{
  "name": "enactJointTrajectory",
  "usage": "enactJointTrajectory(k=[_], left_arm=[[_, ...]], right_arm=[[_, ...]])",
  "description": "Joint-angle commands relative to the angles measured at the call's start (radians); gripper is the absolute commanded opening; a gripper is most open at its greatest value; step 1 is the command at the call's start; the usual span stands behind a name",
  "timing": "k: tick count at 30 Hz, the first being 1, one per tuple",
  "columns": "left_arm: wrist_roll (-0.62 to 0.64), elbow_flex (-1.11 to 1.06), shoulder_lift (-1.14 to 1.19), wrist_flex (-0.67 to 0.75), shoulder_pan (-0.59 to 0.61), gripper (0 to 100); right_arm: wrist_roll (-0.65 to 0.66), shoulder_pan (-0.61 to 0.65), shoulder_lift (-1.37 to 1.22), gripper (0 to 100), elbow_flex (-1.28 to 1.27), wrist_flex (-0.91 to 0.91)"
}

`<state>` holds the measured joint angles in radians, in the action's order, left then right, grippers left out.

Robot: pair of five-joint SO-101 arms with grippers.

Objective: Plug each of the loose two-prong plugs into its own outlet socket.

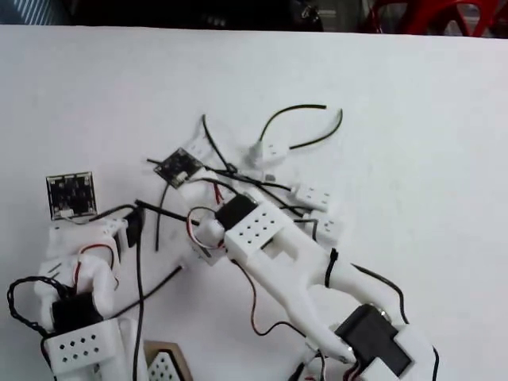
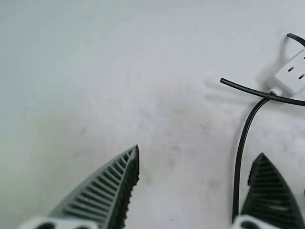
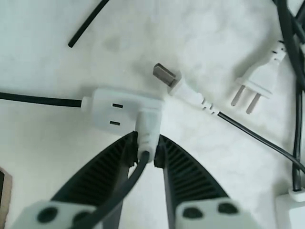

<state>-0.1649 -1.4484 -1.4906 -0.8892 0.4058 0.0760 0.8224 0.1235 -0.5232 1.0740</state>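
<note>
In the lower middle of the right wrist view, the right tool (image 3: 147,140) is clamped on a white moulded plug body (image 3: 148,125), its dark ribbed fingers (image 3: 107,164) drawn nearly together around it. The plug's front end touches the side of a white two-slot outlet socket (image 3: 112,112) lying on the white desk (image 3: 43,157) — whether the prongs are seated I cannot tell. A loose white two-prong plug (image 3: 259,81) lies at the upper right, well apart. In the left wrist view, the left tool (image 2: 198,151) is spread wide over the desk — a thin black cable (image 2: 240,152) runs just beside one finger.
</note>
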Motion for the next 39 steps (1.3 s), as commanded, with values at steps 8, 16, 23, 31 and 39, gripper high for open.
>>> enactJointTrajectory(k=[8, 16, 23, 31, 39], left_arm=[[-0.008, 0.006, -0.013, 0.025, 0.008, 35], [-0.008, 0.006, -0.013, 0.025, 0.008, 35], [-0.008, 0.006, -0.013, 0.025, 0.008, 35], [-0.008, 0.006, -0.013, 0.025, 0.008, 35], [-0.008, 0.006, -0.013, 0.025, 0.008, 35]], right_arm=[[-0.008, -0.001, 0.035, 1.7, 0.009, 0.018], [-0.008, -0.031, 0.018, 1.7, 0.015, 0.025], [-0.008, -0.033, 0.016, 1.7, 0.015, 0.025], [-0.006, -0.027, -0.079, 1.7, 0.012, 0.021], [-0.003, -0.019, -0.208, 1.7, 0.055, 0.024]])
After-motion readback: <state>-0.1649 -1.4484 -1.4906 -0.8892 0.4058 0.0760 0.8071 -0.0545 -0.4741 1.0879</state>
